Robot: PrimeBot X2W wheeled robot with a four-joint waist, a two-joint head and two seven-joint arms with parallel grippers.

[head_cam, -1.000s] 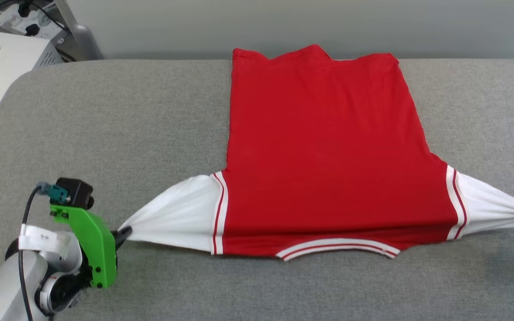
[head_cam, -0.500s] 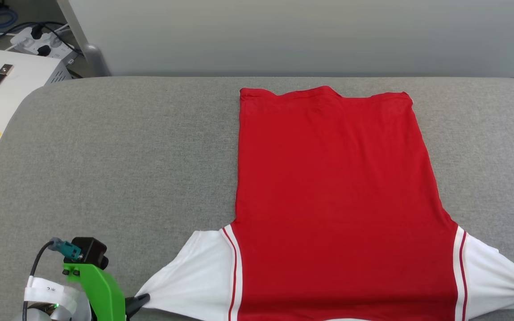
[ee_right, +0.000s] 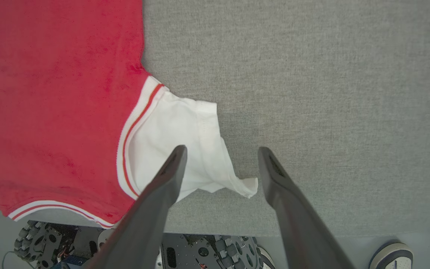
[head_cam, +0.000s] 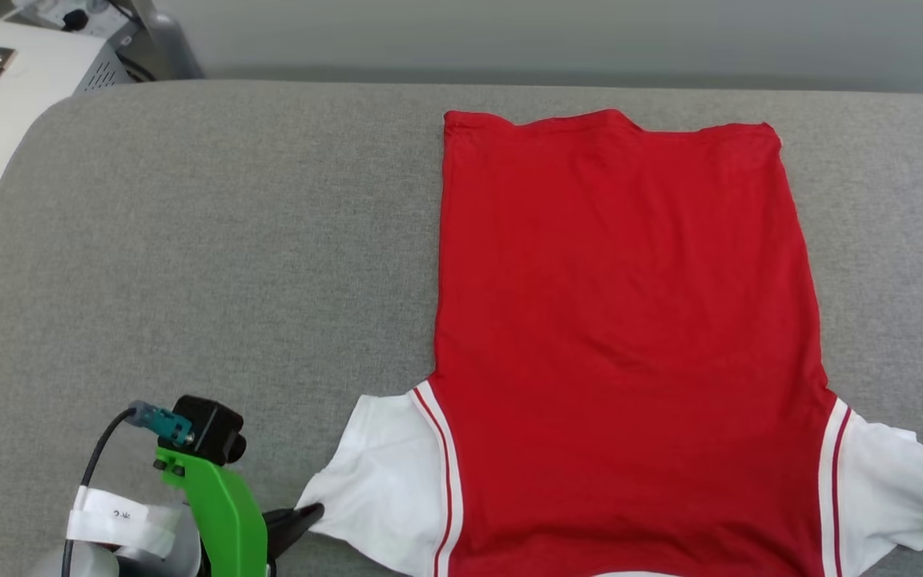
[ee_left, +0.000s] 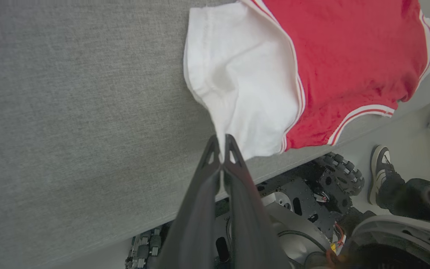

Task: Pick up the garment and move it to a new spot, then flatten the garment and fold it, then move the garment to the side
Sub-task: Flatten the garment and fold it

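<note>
The garment (head_cam: 622, 320) lies flat on the grey table (head_cam: 213, 240), plain red side up, its long axis running straight away from the robot and the collar at the near edge. The left gripper (ee_left: 220, 147) is pinched tight on the left sleeve (ee_left: 237, 86). The right gripper (ee_right: 222, 150) hangs wide apart, holding nothing, right by the loose right sleeve (ee_right: 174, 127), so each arm sits nearest its own sleeve.

The garment (head_cam: 630, 336) lies on the table's (head_cam: 189, 240) right half, reaching its near edge.
</note>
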